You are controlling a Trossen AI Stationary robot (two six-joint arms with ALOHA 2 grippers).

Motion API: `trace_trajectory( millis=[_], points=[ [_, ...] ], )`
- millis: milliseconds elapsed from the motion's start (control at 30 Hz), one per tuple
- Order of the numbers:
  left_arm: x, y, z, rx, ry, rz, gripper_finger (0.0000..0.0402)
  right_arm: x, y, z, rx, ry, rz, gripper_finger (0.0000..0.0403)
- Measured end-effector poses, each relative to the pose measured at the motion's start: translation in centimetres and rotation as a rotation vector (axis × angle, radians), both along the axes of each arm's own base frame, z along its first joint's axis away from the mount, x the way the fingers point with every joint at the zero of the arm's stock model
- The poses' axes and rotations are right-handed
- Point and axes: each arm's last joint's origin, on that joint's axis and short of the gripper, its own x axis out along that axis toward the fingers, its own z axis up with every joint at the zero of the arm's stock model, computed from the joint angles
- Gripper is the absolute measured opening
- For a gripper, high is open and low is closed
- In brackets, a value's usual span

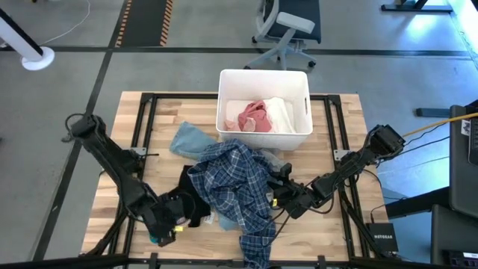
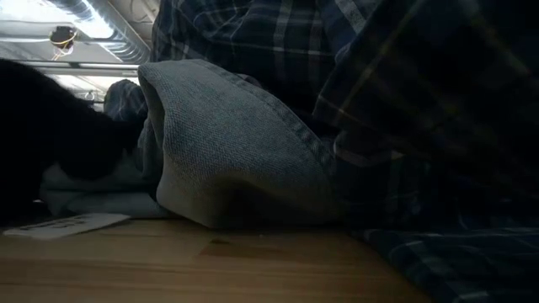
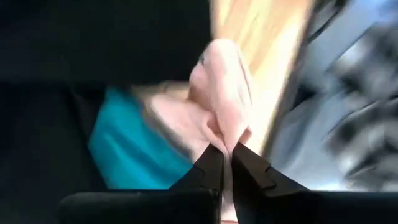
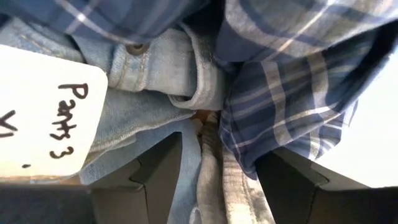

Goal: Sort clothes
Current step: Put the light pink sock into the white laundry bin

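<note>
A heap of clothes lies mid-table: a blue-and-white plaid shirt (image 1: pixel 235 183) on top, a light blue garment (image 1: pixel 190 140) at its far left, and black cloth (image 1: pixel 190 198) at its near left. My left gripper (image 1: pixel 166 228) is at the heap's near left, shut on a pale pink cloth (image 3: pixel 221 93) that lies next to teal cloth (image 3: pixel 130 149). My right gripper (image 1: pixel 280 196) is at the heap's right side, open. Its fingers stand on either side of light denim (image 4: pixel 161 74) and a plaid fold (image 4: pixel 292 106). My left gripper pinches a bunched fold of the pink cloth (image 3: pixel 225 134) between its two fingertips, coming slanting down from the far left. The cloth runs from the tips back to the black and teal cloth. Whether my right gripper's fingers touch the denim and plaid between them, I cannot tell.
A white bin (image 1: pixel 263 75) stands at the table's far middle and holds pink cloth (image 1: pixel 252 116) and white cloth (image 1: pixel 280 112). A white label (image 4: pixel 43 112) reading "Pants 3" hangs on the denim. Bare wood shows at the table's left and right ends.
</note>
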Motion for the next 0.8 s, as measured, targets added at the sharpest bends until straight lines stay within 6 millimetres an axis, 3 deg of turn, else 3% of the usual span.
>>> trace_trajectory(
  millis=[233,500,800],
  points=[
    [-0.8,3.3,4.4,0.032,-0.255,0.027,0.0003,0.1,0.0,0.1,-0.037,0.0,0.012,0.0215],
    [-1.3,7.2,7.7,0.134,-0.486,0.047,0.0008,0.1,0.1,0.1,0.02,-0.006,0.008,0.0215],
    [-0.4,11.2,11.0,0.52,-0.789,0.037,0.0011,0.1,0.3,-0.1,0.19,-0.017,-0.007,0.0215]
  ],
)
